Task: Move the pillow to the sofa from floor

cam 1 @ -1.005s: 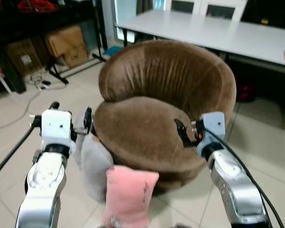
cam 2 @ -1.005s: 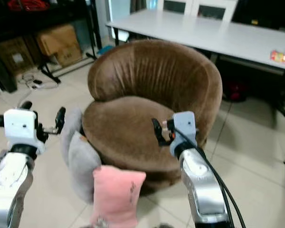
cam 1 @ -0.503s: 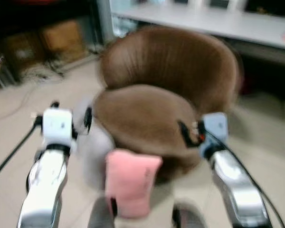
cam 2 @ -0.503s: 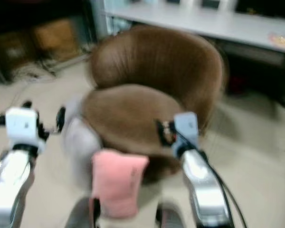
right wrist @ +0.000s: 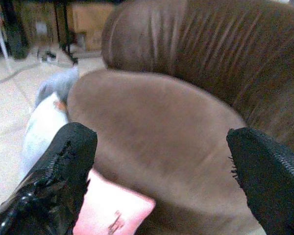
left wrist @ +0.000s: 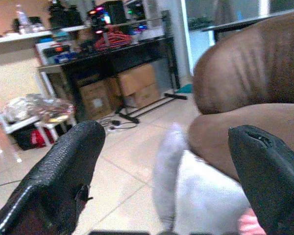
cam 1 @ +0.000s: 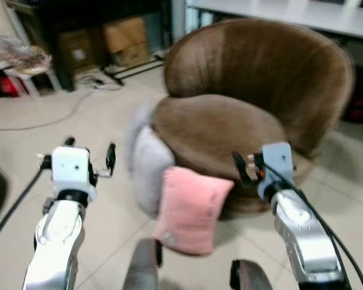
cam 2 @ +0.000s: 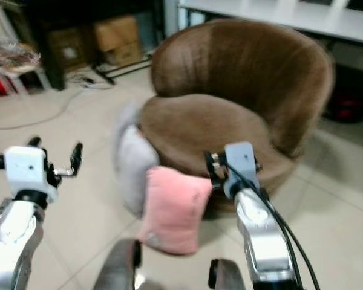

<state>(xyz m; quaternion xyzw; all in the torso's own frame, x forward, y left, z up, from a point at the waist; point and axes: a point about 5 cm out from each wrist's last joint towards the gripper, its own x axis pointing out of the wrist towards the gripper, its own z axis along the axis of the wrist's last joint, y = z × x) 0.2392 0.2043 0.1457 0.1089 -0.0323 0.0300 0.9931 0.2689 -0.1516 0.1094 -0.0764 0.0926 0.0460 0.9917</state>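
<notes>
Left eye view puts the brown sofa (cam 1: 254, 109), a round upholstered seat, in the upper right of the frame, with its cushion bare and nothing lying on it. Leaning against its front edge, in the lower middle of the frame, stands the pink pillow (cam 1: 190, 208), its bottom corner on the tiled floor (cam 1: 103, 130); just beside it toward the left of the frame a grey pillow (cam 1: 146, 169) also rests against the sofa's base. Neither has been lifted, so the task looks barely begun: the pick-up, the carry and the placing on the seat are all left to do. Which of the two pillows is meant I cannot tell from the task sentence; the pink one is the nearer to the right arm, the grey one to the left. The left gripper (cam 1: 89, 158) hovers at the middle left of the frame above bare floor, apart from the grey pillow, with its fingers spread wide and nothing between them; the left wrist view looks past them at the grey pillow and the sofa's flank. The right gripper (cam 2: 209, 171) hangs at the middle right of the frame, in front of the sofa's front rim and near the pink pillow's upper corner without touching it, its fingers likewise wide and empty in the right wrist view. A grey table (cam 1: 290, 9) runs along the top edge behind the sofa, and cardboard boxes (cam 1: 124, 39) sit in the upper left.
</notes>
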